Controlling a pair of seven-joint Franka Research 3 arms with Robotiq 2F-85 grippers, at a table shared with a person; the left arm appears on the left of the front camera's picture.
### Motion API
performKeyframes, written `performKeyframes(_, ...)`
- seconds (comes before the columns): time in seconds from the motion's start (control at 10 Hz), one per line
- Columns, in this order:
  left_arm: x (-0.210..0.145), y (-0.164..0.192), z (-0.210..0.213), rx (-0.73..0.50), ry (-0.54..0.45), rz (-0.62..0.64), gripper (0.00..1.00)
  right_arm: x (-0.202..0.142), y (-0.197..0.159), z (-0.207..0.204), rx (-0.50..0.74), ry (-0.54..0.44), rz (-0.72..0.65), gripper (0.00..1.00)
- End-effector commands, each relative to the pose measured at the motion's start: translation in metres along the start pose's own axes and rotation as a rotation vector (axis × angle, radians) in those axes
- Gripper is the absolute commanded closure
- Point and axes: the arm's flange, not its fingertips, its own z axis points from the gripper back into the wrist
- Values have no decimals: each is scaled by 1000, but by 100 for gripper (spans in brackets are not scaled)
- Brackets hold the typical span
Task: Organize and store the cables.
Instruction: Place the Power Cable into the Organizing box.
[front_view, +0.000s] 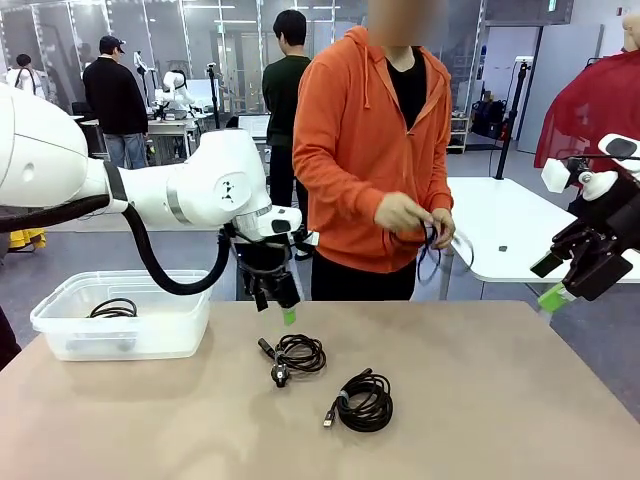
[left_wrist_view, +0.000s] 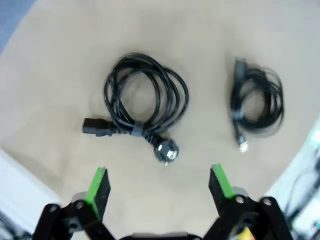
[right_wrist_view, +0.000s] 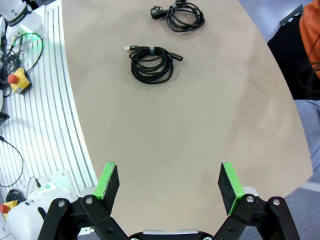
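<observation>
Both pairs of our fingers (left_wrist_view: 98, 186) stood spread: the power cable (left_wrist_view: 145, 107) lay on the table (right_wrist_view: 210, 130) just ahead of our left gripper (left_wrist_view: 159, 177), untouched, and the thinner cable (right_wrist_view: 150, 62) well apart from our right gripper (right_wrist_view: 169, 172).

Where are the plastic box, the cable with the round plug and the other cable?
Plastic box (front_view: 150, 338): front view, front wall.
Cable with the round plug (left_wrist_view: 135, 131): left wrist view, tied part.
Other cable (right_wrist_view: 152, 52): right wrist view, coil's top.
</observation>
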Motion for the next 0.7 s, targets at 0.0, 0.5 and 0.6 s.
performKeyframes(0.0, -3, -16, -18, 93, -46, 260, 0, 3, -2, 0, -7, -3, -4, 0)
performKeyframes(0.5, -3, -37, -34, 159, 6, 586, 0, 3, -2, 0, -7, -3, -4, 0)
performKeyframes(0.6, -6, -39, -34, 87, 37, 599, 0, 3, -2, 0, -7, -3, -4, 0)
